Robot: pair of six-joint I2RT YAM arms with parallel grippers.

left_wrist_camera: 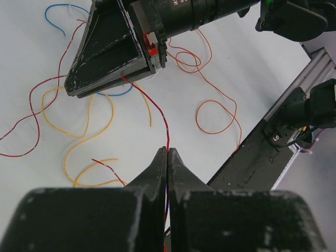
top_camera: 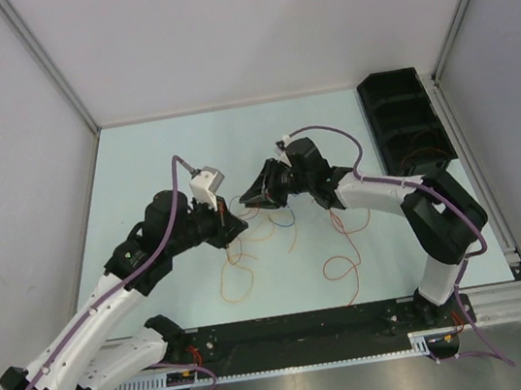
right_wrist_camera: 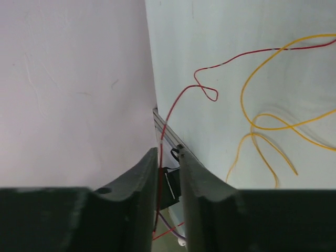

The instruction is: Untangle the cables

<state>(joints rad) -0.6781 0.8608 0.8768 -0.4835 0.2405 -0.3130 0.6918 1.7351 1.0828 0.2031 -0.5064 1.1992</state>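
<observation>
Left gripper point(left_wrist_camera: 167, 153): black fingers pressed together, pinching thin red cable point(left_wrist_camera: 157, 107). Red cable runs from there to right gripper point(right_wrist_camera: 168, 152) and passes between its jaws, which stand narrowly apart, not clamping. On pale table point(top_camera: 166, 150) beneath: thin blue cable point(left_wrist_camera: 58, 13), curly yellow cable point(left_wrist_camera: 79, 139), looped orange cable point(left_wrist_camera: 215, 113), all lying loose.

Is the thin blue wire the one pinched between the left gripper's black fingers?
No, the left gripper is shut on the thin red wire, while the thin blue wire lies on the white table.
</observation>
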